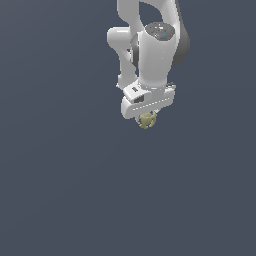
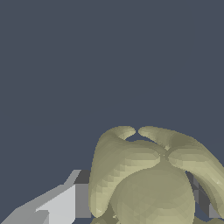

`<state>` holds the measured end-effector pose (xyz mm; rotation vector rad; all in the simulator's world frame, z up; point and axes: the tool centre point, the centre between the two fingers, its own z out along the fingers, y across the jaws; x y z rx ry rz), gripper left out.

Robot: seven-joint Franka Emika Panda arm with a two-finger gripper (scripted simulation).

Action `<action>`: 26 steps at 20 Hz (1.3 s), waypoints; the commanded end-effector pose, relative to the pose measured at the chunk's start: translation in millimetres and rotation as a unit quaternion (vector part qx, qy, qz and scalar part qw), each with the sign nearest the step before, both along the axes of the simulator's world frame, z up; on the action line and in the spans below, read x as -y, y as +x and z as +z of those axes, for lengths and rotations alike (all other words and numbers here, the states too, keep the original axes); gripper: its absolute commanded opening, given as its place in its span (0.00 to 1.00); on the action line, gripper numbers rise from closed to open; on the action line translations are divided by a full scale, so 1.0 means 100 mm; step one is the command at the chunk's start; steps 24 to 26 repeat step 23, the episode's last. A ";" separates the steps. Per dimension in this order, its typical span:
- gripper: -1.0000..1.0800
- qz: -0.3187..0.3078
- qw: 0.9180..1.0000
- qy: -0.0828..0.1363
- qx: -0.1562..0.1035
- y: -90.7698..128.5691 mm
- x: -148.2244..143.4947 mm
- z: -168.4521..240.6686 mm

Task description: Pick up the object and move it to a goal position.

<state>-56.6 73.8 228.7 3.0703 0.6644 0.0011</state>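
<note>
The object [image 1: 147, 120] is a small lumpy pale yellow-tan thing. In the exterior view it sits just under the white gripper [image 1: 148, 116], between the fingers, which are mostly hidden by the hand. In the wrist view the object [image 2: 148, 179] fills the lower right of the picture. One light grey finger [image 2: 61, 203] touches its side; a dark grey finger [image 2: 203, 199] shows on the other side. The gripper is shut on the object. I cannot tell whether the object rests on the surface or is lifted.
The white arm [image 1: 152, 45] rises from the gripper toward the top of the exterior view. A plain dark blue-grey surface [image 1: 65, 175] lies all around. No goal marker shows.
</note>
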 end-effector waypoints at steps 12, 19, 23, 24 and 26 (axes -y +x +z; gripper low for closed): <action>0.00 0.000 1.000 0.001 0.000 -0.24 0.21 1.23; 0.00 0.000 1.000 0.000 0.000 -0.28 0.26 1.50; 0.00 0.000 1.000 0.000 0.000 -0.28 0.27 1.54; 0.00 0.000 1.000 0.000 0.000 -0.28 0.27 1.54; 0.00 0.000 1.000 0.000 0.000 -0.28 0.27 1.54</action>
